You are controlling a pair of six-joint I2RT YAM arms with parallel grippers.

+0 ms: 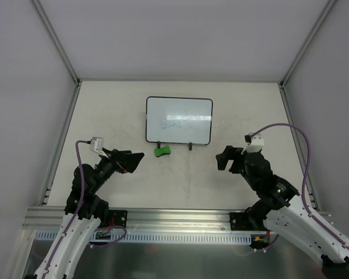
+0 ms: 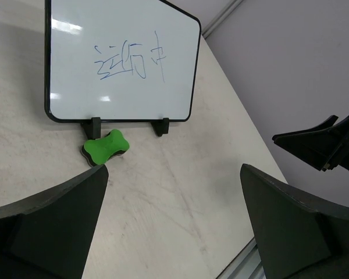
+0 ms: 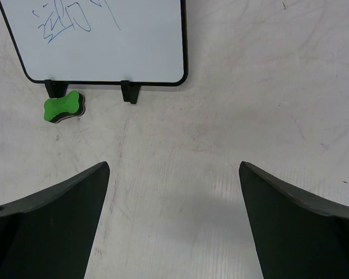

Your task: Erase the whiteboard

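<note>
The whiteboard (image 1: 179, 120) stands at the middle back of the table on two black feet, with blue scribbles on it. It also shows in the left wrist view (image 2: 121, 61) and the right wrist view (image 3: 99, 40). A small green eraser (image 1: 162, 151) lies on the table just in front of the board's left foot, seen also in the left wrist view (image 2: 106, 147) and the right wrist view (image 3: 63, 107). My left gripper (image 1: 134, 161) is open and empty, left of the eraser. My right gripper (image 1: 223, 158) is open and empty, right of the board's front.
The pale tabletop (image 1: 180, 186) is scuffed with faint marks. White walls and metal posts enclose the back and sides. An aluminium rail (image 1: 174, 218) runs along the near edge by the arm bases.
</note>
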